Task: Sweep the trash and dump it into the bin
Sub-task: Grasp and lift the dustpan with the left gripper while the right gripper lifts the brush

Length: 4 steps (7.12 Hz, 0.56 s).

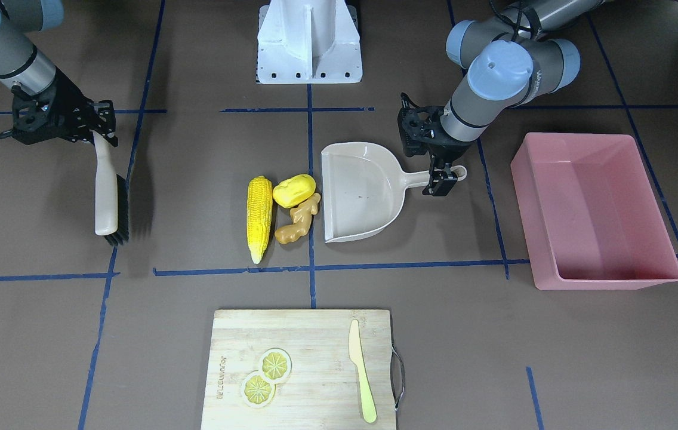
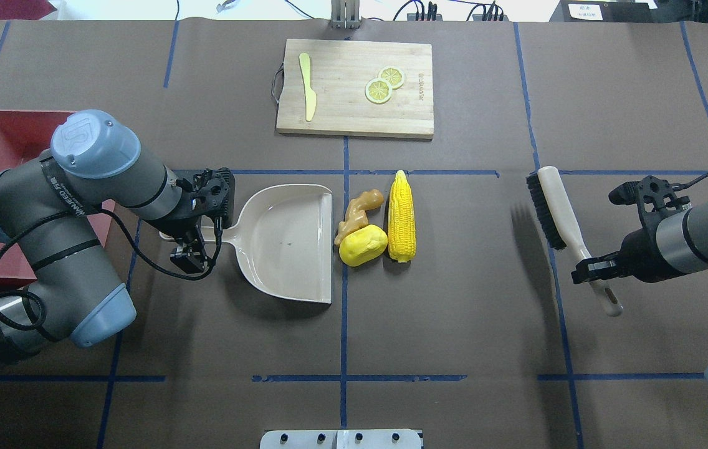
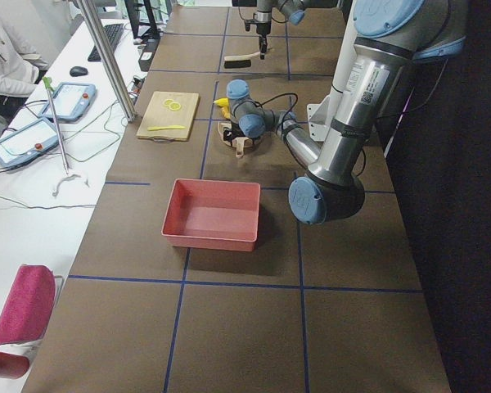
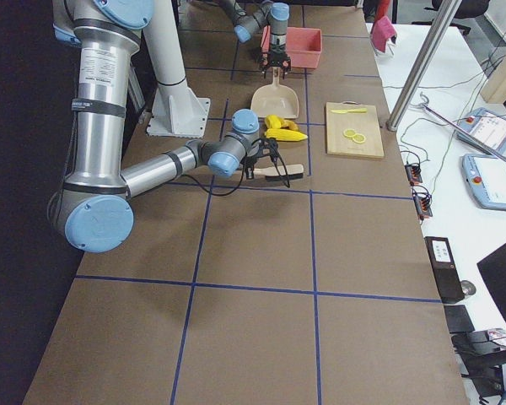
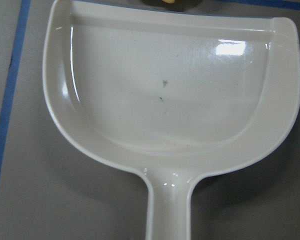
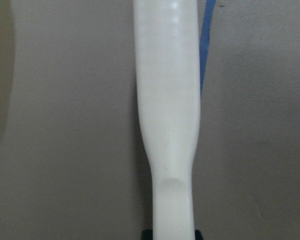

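The left gripper (image 2: 195,246) had its fingers open above the handle of the dustpan (image 2: 285,243), which lay flat on the bench (image 2: 454,324). The right gripper (image 2: 594,268) had its fingers clamped on the handle of the brush (image 2: 556,215), bristles facing the trash. The yellow lump (image 2: 363,245) and the ginger piece (image 2: 359,212) lay on the bench just beside the dustpan's open edge. The corn cob (image 2: 402,217) lay alongside them, on the brush side. The pink bin (image 1: 601,221) stood beyond the dustpan handle, on the robot's left.
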Each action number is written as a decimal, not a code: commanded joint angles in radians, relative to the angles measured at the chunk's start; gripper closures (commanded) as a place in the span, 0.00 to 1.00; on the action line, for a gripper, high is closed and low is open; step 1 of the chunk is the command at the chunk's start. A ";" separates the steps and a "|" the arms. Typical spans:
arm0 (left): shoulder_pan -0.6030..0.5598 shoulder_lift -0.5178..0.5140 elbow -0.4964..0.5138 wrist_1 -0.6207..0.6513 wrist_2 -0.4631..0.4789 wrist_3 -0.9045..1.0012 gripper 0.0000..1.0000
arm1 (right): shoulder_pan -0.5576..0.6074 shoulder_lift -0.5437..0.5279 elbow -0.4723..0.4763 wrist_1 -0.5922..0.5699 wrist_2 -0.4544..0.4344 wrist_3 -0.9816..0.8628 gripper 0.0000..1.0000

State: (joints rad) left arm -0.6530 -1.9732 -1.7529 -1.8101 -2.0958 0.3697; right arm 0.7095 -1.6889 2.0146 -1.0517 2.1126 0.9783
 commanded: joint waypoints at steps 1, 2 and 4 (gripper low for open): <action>0.015 0.000 0.018 -0.002 0.003 0.003 0.04 | -0.027 0.061 0.004 -0.049 -0.005 0.057 1.00; 0.015 -0.001 0.024 -0.003 0.003 0.006 0.07 | -0.072 0.108 0.021 -0.104 -0.008 0.129 1.00; 0.015 0.000 0.035 -0.002 0.005 0.006 0.25 | -0.108 0.182 0.038 -0.206 -0.045 0.189 1.00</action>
State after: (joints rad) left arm -0.6387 -1.9731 -1.7245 -1.8126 -2.0920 0.3759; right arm 0.6251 -1.5531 2.0434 -1.1974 2.0857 1.1298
